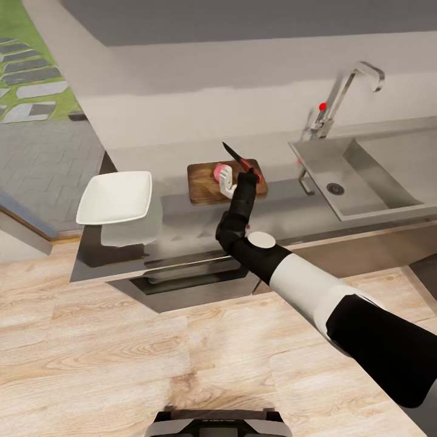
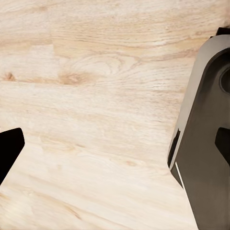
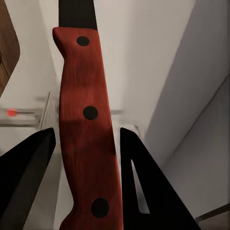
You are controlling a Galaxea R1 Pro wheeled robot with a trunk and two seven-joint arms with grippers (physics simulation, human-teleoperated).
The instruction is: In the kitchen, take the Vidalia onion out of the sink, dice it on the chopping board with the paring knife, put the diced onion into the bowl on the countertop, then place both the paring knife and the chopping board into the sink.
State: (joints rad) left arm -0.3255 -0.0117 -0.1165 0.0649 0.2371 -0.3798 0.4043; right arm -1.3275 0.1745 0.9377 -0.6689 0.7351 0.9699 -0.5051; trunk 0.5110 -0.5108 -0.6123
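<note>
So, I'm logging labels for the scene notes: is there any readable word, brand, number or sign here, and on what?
None can be read.
paring knife: three dark rivets on its handle, no lettering.
tap: red knob, unmarked.
bowl, chopping board: plain.

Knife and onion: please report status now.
Right gripper shut on knife, held over board. Onion on board, beside the blade. Left gripper over wooden floor, state unclear. Bowl empty, sink empty.
</note>
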